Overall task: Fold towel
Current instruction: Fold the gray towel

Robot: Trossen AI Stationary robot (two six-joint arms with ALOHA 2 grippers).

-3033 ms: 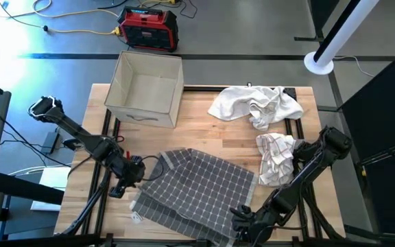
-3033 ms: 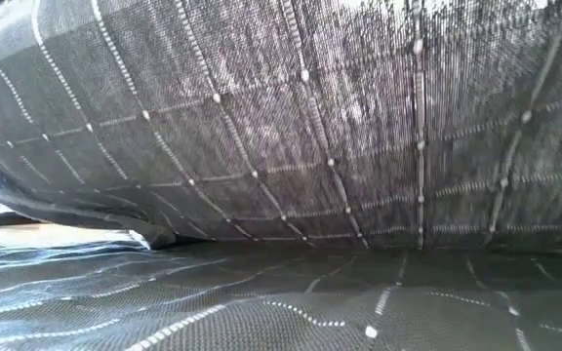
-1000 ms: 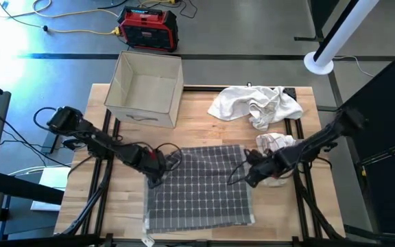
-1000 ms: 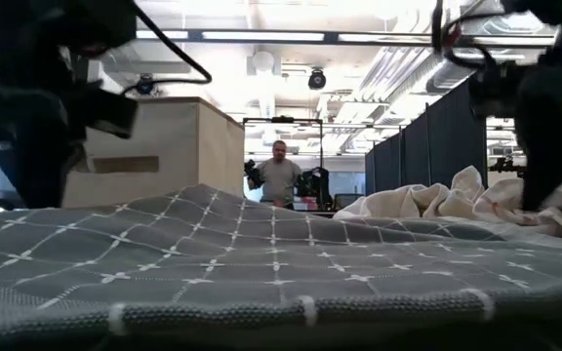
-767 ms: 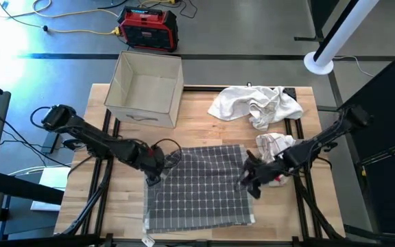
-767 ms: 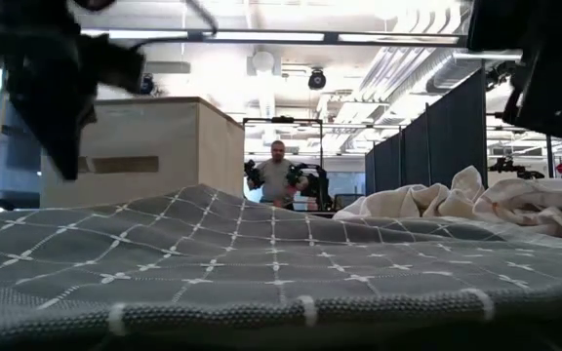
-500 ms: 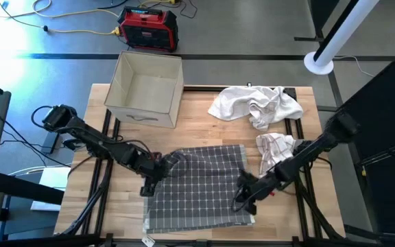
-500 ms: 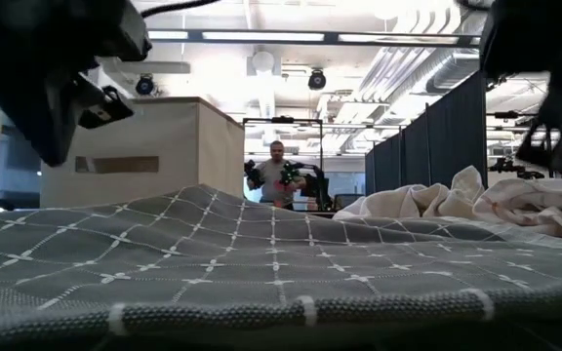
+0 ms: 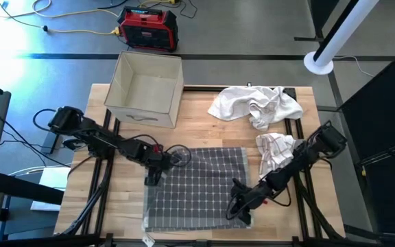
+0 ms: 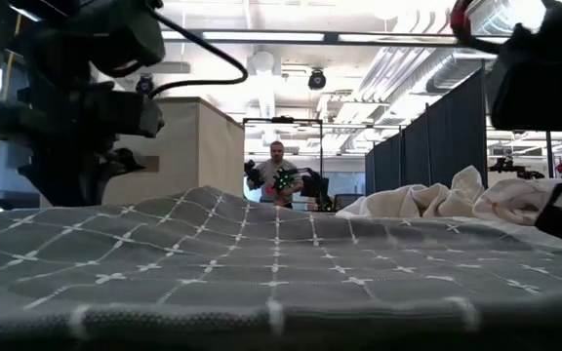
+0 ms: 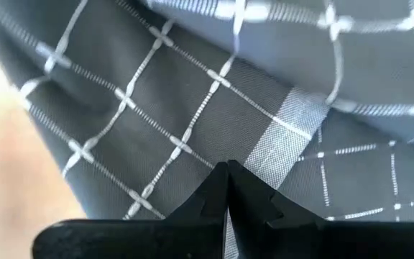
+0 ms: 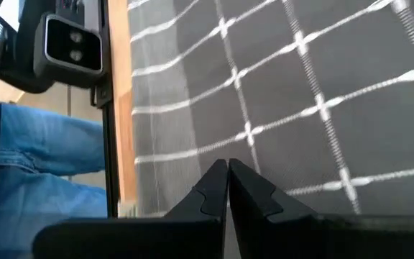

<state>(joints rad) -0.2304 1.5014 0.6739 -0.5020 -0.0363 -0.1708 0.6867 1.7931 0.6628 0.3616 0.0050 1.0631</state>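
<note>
From above, the grey checked towel (image 9: pixel 196 185) lay folded flat on the near middle of the wooden table (image 9: pixel 204 130). The left gripper (image 9: pixel 153 171) sat at its left edge and the right gripper (image 9: pixel 238 206) over its near right part.

At table height, the towel (image 10: pixel 261 263) filled the foreground (a person (image 10: pixel 279 177) stood far behind).

The left wrist view showed the fingertips (image 11: pixel 218 188) pressed together above the towel (image 11: pixel 157 93), gripping nothing.

The right wrist view showed the same: fingertips (image 12: pixel 218 180) closed, empty, over towel (image 12: pixel 300 93).
</note>
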